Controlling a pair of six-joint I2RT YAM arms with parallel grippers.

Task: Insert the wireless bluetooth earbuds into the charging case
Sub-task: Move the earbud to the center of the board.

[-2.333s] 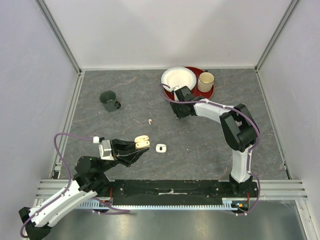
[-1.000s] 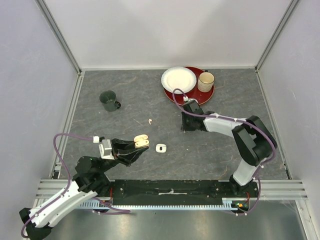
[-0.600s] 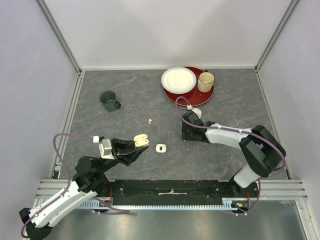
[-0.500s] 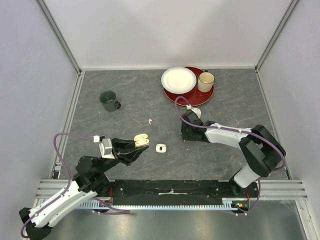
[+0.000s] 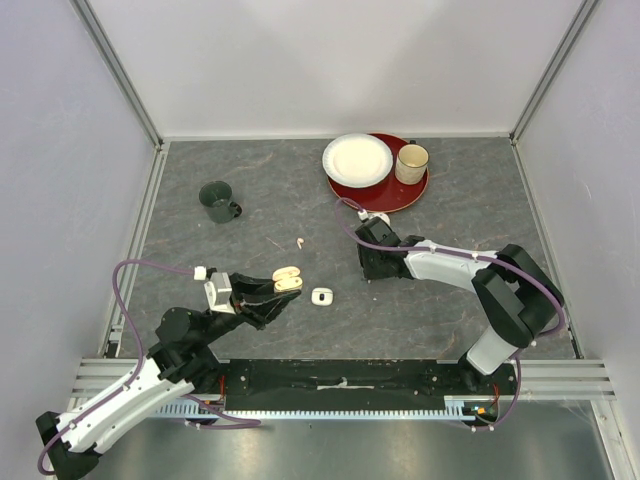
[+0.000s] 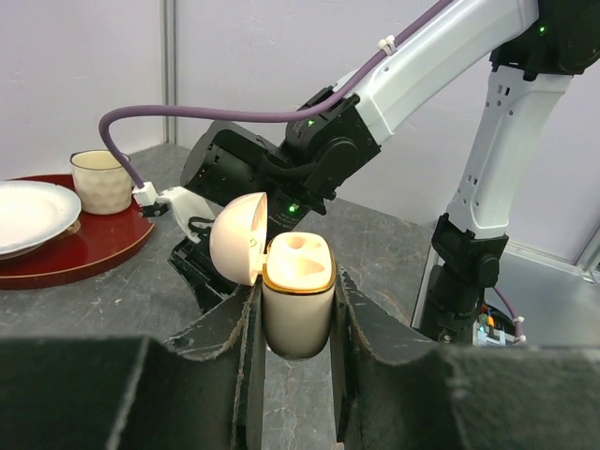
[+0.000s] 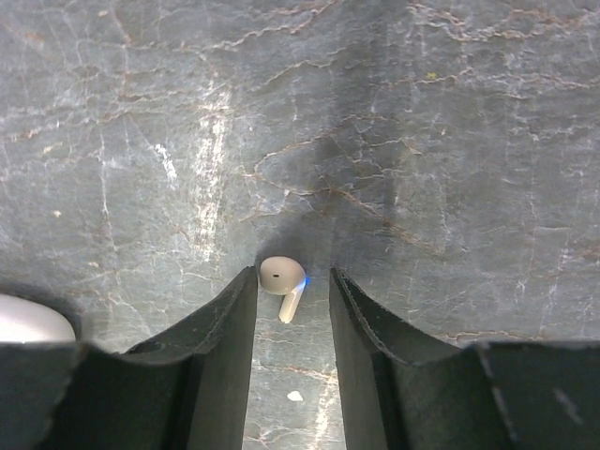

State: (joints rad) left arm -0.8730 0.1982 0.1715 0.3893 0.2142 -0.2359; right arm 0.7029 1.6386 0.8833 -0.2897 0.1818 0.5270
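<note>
My left gripper (image 5: 285, 281) is shut on the cream charging case (image 6: 297, 302), holding it upright above the table with its lid (image 6: 236, 239) swung open to the left. In the left wrist view the case's two sockets (image 6: 302, 249) look empty. My right gripper (image 7: 292, 291) is down at the grey table, open, with its fingers on either side of a white earbud (image 7: 280, 278). That earbud lies on the table against the left finger (image 7: 230, 323), apart from the right one. In the top view another earbud (image 5: 300, 242) lies left of the right gripper (image 5: 371, 268).
A small white case-like object (image 5: 321, 296) lies on the table between the arms. At the back stands a red tray (image 5: 400, 195) with a white plate (image 5: 357, 158) and a beige mug (image 5: 411, 163). A dark green mug (image 5: 217, 200) is at the left.
The right arm has come from the plate toward the near left and down to the table, and its jaws have closed somewhat. The left arm with the case shifted slightly right.
</note>
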